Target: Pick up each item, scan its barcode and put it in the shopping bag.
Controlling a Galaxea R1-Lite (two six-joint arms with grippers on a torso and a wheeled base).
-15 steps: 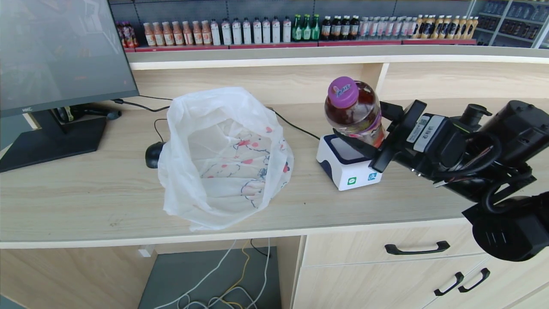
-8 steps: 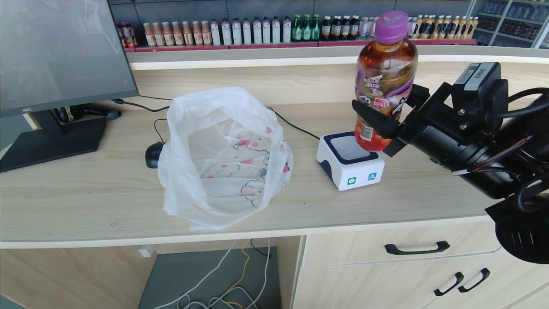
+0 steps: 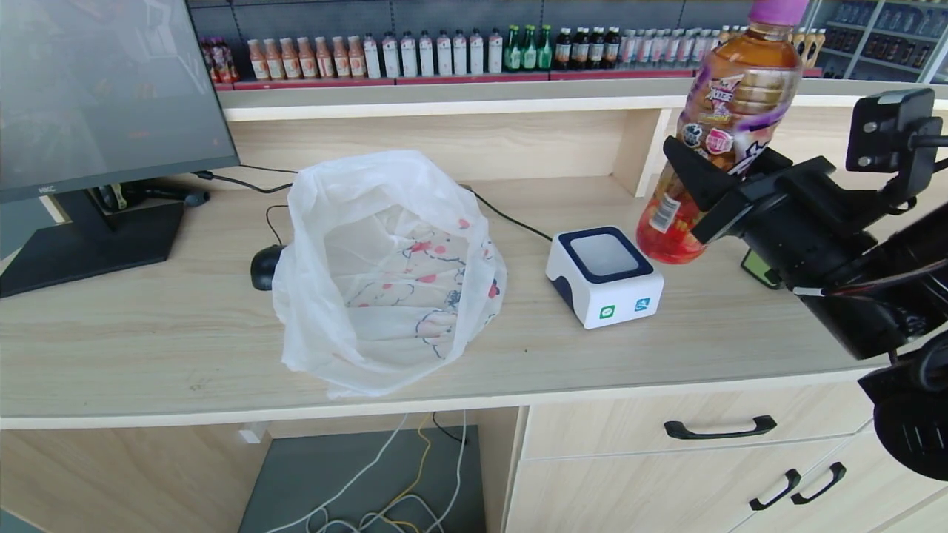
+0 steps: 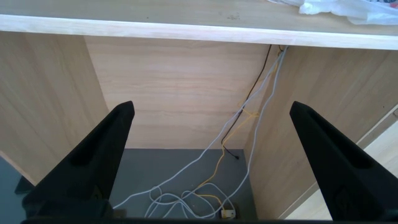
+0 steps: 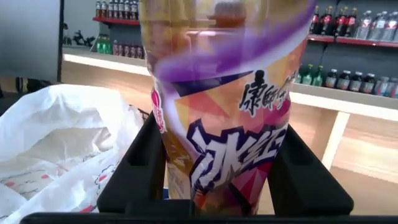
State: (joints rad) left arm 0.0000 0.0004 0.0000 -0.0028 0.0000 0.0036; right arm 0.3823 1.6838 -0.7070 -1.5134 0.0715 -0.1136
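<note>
My right gripper is shut on a tea bottle with a purple cap and purple label, held upright in the air to the right of the white barcode scanner. Its barcode strip faces left, toward the scanner. The bottle stands close up between the black fingers in the right wrist view. The white plastic shopping bag stands open on the counter, left of the scanner. My left gripper is open, in front of the counter's edge, a little above the height of its top, with nothing between its fingers.
A monitor on a black stand occupies the far left, with a black mouse beside the bag. A raised wooden ledge runs behind the counter. Drawers sit below right. Loose cables lie on the floor under the counter.
My right gripper has lifted the bottle from over the scanner, up and to the right, and turned it from tipped toward the camera to upright. The bag and scanner have not moved.
</note>
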